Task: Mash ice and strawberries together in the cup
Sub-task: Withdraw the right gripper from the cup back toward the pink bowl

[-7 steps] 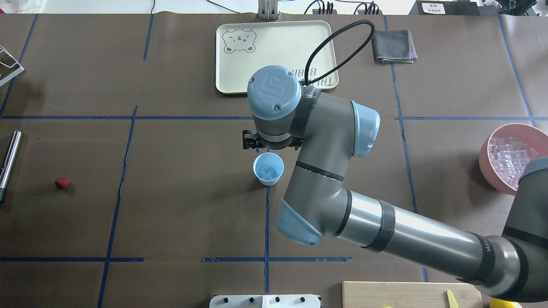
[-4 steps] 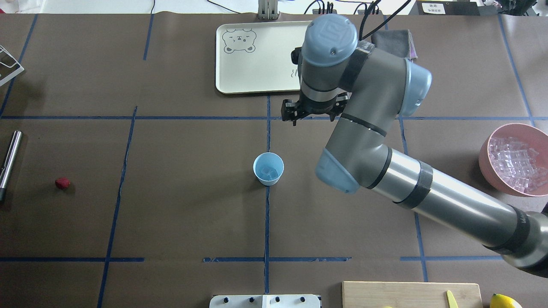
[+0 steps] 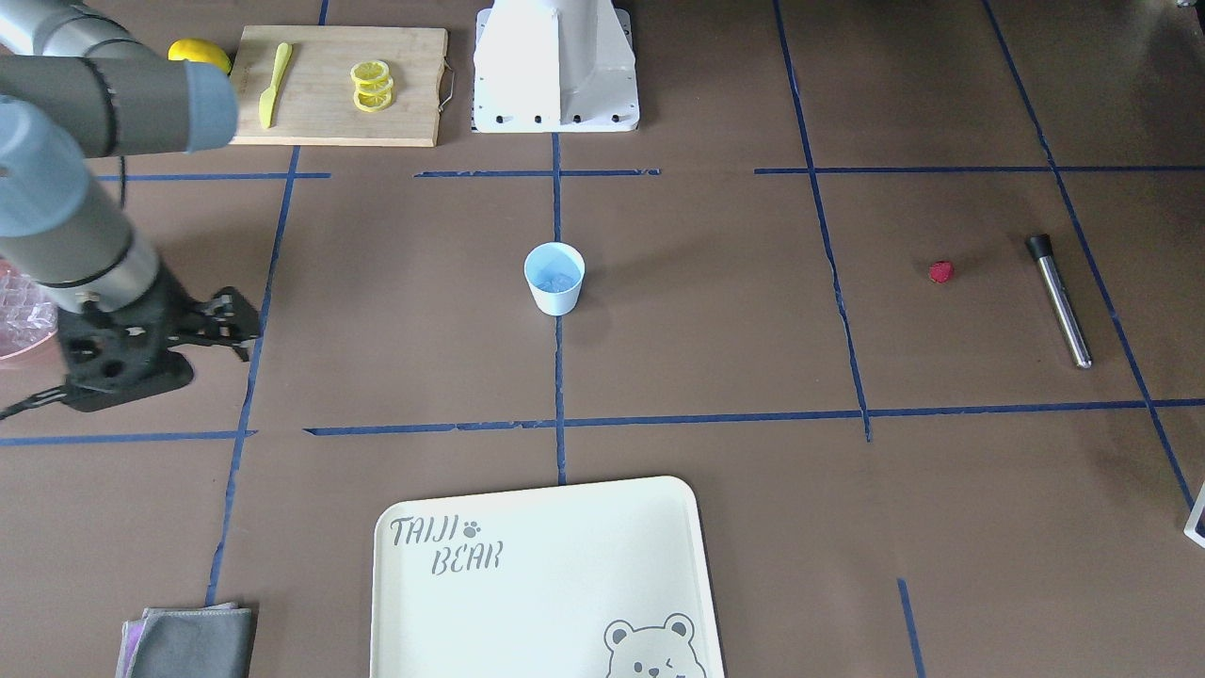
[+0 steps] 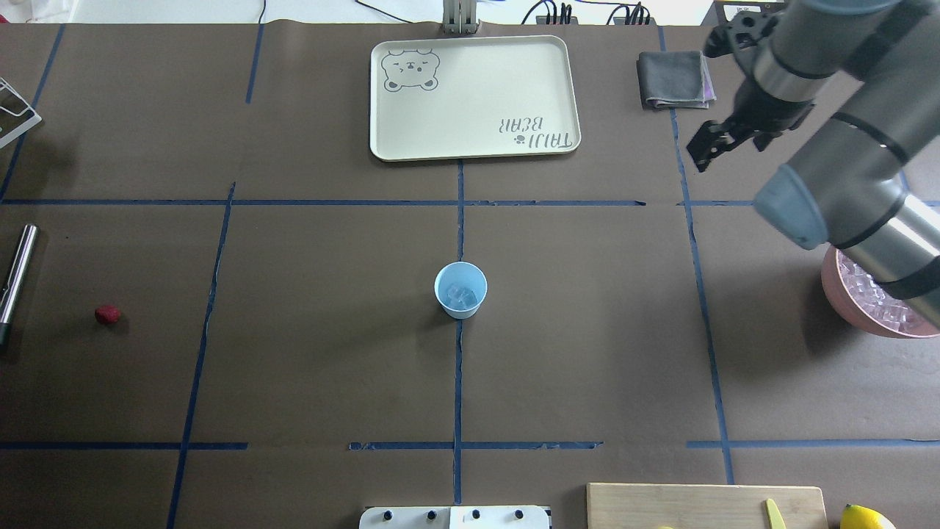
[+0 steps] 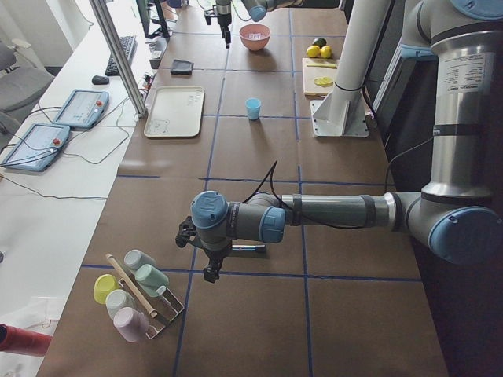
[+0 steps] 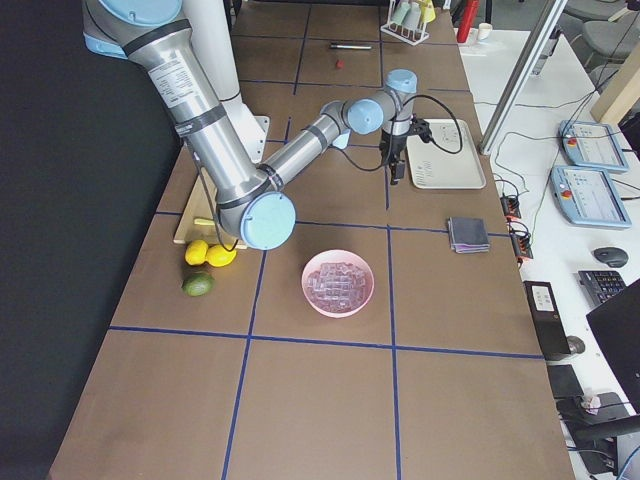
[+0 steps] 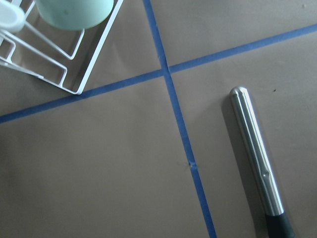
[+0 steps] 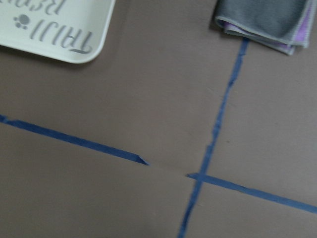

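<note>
One light-blue cup [image 4: 460,289], holding a few ice cubes [image 4: 463,296], is standing at the centre of the brown, blue-taped table [image 4: 330,353], while one strawberry [image 4: 107,315] and one steel muddler [image 4: 17,275] are lying near its left edge. The right gripper [image 4: 731,145] is hanging wide open and empty by the far right corner; the left gripper [image 5: 209,271] is wide open too. Two teach pendants [image 5: 78,107] are sitting on a white bench beyond the far edge.
</note>
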